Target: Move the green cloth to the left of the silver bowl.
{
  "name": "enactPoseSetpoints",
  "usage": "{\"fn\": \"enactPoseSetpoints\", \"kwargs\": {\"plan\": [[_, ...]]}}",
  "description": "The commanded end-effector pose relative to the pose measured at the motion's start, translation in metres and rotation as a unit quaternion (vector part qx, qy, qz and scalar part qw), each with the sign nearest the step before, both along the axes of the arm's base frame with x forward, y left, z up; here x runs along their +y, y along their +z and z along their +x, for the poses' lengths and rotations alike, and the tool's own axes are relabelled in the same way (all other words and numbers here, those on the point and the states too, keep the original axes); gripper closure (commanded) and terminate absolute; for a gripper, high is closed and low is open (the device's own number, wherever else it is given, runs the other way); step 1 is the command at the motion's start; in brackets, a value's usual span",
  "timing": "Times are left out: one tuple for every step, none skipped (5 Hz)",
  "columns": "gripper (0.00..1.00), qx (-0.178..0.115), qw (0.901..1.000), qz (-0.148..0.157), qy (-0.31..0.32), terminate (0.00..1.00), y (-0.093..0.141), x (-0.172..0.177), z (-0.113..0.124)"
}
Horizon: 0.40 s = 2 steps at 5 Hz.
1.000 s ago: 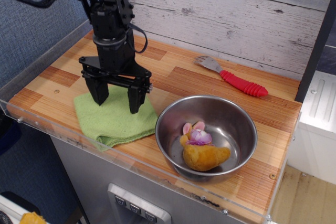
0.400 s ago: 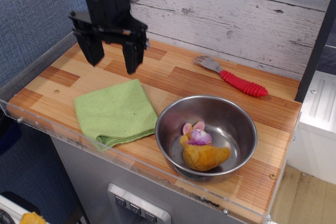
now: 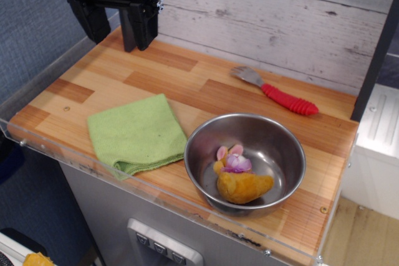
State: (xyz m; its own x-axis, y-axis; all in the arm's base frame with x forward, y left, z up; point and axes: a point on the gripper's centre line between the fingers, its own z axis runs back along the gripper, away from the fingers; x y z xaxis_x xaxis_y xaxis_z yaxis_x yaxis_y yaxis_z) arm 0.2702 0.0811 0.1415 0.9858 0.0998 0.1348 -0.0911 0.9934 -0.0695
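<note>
The green cloth (image 3: 135, 133) lies folded flat on the wooden counter, just left of the silver bowl (image 3: 245, 161) and touching its rim. The bowl holds a yellow-orange plush toy with pink and purple parts (image 3: 239, 177). My black gripper (image 3: 114, 34) hangs high above the cloth. Its two fingers are spread apart with nothing between them.
A fork with a red ribbed handle (image 3: 278, 96) lies at the back right of the counter. A clear plastic lip (image 3: 93, 167) runs along the front and left edges. A whitewashed plank wall (image 3: 268, 17) stands behind. A white appliance (image 3: 377, 147) stands to the right.
My gripper has risen almost straight up from just over the cloth, staying open. The cloth and bowl have not moved.
</note>
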Motion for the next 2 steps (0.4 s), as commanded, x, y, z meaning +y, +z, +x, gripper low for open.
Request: {"fn": "enactPoseSetpoints", "kwargs": {"plan": [[0.00, -0.030, 0.9995, 0.010, -0.001, 0.00, 0.0187, 0.0032, 0.0007], [0.00, -0.030, 0.9995, 0.010, -0.001, 1.00, 0.0187, 0.0032, 0.0007]]}}
